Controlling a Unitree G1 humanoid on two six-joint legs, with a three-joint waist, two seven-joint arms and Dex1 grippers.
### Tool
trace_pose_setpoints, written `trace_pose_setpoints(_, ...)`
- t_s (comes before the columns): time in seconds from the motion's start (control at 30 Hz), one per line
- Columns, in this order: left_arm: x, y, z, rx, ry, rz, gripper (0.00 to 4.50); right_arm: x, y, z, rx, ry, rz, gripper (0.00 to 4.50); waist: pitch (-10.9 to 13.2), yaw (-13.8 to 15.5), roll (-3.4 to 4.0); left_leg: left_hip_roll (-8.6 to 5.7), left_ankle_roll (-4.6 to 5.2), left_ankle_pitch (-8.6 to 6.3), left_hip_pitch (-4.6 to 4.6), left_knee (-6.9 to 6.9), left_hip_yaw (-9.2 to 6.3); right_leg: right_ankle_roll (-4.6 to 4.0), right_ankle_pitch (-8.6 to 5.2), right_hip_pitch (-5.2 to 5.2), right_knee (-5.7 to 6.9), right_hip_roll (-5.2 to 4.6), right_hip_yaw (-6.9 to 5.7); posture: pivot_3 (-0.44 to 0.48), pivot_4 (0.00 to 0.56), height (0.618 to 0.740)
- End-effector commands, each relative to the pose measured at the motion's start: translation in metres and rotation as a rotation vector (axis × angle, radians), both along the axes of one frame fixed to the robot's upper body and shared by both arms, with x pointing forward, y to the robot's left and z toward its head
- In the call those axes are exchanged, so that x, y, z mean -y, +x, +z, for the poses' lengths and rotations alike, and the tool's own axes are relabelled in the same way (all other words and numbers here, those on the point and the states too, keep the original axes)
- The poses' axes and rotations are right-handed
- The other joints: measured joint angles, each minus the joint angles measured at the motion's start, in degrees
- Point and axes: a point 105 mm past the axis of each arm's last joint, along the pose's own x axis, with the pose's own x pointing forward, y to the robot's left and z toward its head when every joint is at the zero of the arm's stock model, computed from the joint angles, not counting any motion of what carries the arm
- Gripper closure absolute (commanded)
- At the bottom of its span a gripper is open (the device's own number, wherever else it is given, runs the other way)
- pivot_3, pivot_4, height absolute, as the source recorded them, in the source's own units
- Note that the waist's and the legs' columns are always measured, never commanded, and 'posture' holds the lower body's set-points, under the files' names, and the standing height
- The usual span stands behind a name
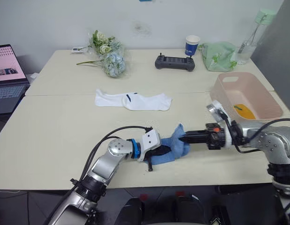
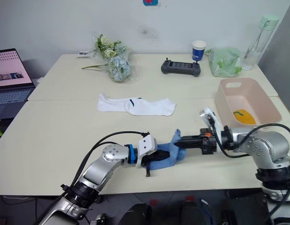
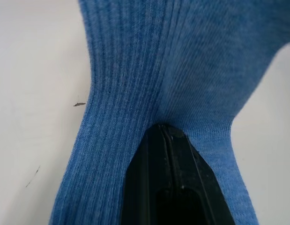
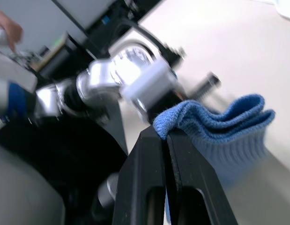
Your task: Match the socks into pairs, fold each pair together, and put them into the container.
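Left hand presses down and right [image 1: 181,138] hand pinches blue socks [image 1: 175,149] at front edge; yellow [image 1: 244,111] in tub [image 1: 229,96]; white [image 1: 132,100] unfolded mid-tabletop [image 1: 55,131].

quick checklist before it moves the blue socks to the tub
1. Left gripper shut and pressing down on the blue socks: ok.
2. Right gripper shut on the same bundle: ok.
3. Blue socks folded together: not yet, the fold is still being made in the right wrist view.
4. Pink tub has room: ok, just a yellow pair inside.
5. White socks out of the path: ok, farther back on the table.
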Motion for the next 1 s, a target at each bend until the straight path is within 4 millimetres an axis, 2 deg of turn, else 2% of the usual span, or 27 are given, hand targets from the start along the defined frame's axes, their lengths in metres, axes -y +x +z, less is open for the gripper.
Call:
trace_pose_setpoints(0.03,-0.009,-0.002,0.005,-0.041,-0.038,0.042,4.50,-0.010,0.001,0.006,0.031,0.026,-0.001,4.47,0.00,0.02,0.00,0.00,0.00,0.00,-0.02,0.00,0.00,0.00,0.00,-0.02,0.00,0.00,0.00,0.000,0.150,0.740)
trace_pose_setpoints(0.2,-0.035,-0.011,0.044,-0.056,-0.103,0.064,4.50,-0.020,0.007,-0.010,0.031,-0.003,-0.001,4.47,0.01,-0.28,0.00,0.01,0.00,0.00,-0.09,-0.03,0.01,0.00,0.00,-0.20,0.09,0.01,0.03,0.000,0.150,0.740)
trace_pose_setpoints(0.3,-0.059,-0.019,0.068,-0.064,-0.097,0.079,4.50,-0.026,0.007,-0.017,0.046,-0.028,0.031,4.47,0.01,-0.36,0.01,0.03,0.00,0.00,-0.12,-0.05,0.01,0.00,0.00,-0.25,0.09,0.03,0.05,0.000,0.150,0.740)
trace_pose_setpoints(0.4,-0.088,-0.015,0.090,-0.048,-0.092,0.170,4.50,-0.037,0.003,-0.021,0.063,-0.049,0.091,4.47,0.02,-0.35,0.02,0.05,0.00,0.00,-0.12,-0.06,0.01,0.00,0.00,-0.26,0.08,0.04,0.05,0.000,0.150,0.740)
trace_pose_setpoints(0.53,-0.118,-0.011,0.088,-0.040,-0.044,0.266,4.50,-0.047,-0.005,-0.027,0.069,-0.066,0.180,4.47,0.03,-0.33,0.04,0.04,0.00,0.00,-0.12,-0.06,0.02,0.00,0.00,-0.26,0.05,0.04,0.05,0.000,0.150,0.740)
trace_pose_setpoints(0.6,-0.124,-0.010,0.084,-0.035,-0.024,0.286,4.50,-0.048,-0.005,-0.029,0.069,-0.071,0.196,3.97,0.03,-0.31,0.04,0.04,0.00,0.00,-0.12,-0.06,0.03,0.00,0.00,-0.25,0.02,0.04,0.04,0.000,0.150,0.740)
trace_pose_setpoints(0.7,-0.123,-0.008,0.087,-0.022,-0.046,0.289,4.50,-0.047,-0.003,-0.022,0.067,-0.051,0.198,3.02,0.05,-0.02,0.03,0.03,0.00,0.00,-0.17,-0.04,-0.02,0.00,0.00,-0.27,0.02,0.03,0.01,0.000,0.150,0.740)
trace_pose_setpoints(0.8,-0.115,-0.006,0.091,0.006,-0.068,0.275,4.50,-0.043,-0.004,-0.007,0.070,-0.018,0.202,1.97,0.05,-0.05,0.03,0.01,0.00,0.00,-0.18,-0.03,0.00,0.00,0.00,-0.27,0.02,0.00,0.04,0.000,0.150,0.740)
trace_pose_setpoints(0.87,-0.107,-0.007,0.093,0.013,-0.086,0.251,4.50,-0.040,-0.005,-0.003,0.084,-0.018,0.196,1.18,0.05,-0.05,0.03,0.03,-0.01,0.00,-0.18,-0.04,-0.01,0.00,0.00,-0.27,0.02,0.01,0.02,0.000,0.150,0.740)
trace_pose_setpoints(0.93,-0.094,-0.009,0.097,0.012,-0.121,0.210,4.50,-0.035,-0.003,0.000,0.103,-0.029,0.172,0.59,0.05,-0.09,0.03,0.03,-0.01,0.00,-0.17,-0.06,-0.01,0.00,0.00,-0.27,0.01,0.01,0.03,0.000,0.150,0.740)
trace_pose_setpoints(1.0,-0.082,-0.013,0.097,-0.001,-0.142,0.171,4.50,-0.028,0.004,-0.001,0.112,-0.055,0.108,0.59,0.05,-0.07,0.03,0.03,-0.01,0.00,-0.19,-0.05,-0.01,0.00,0.00,-0.29,0.01,-0.01,0.03,0.000,0.150,0.740)
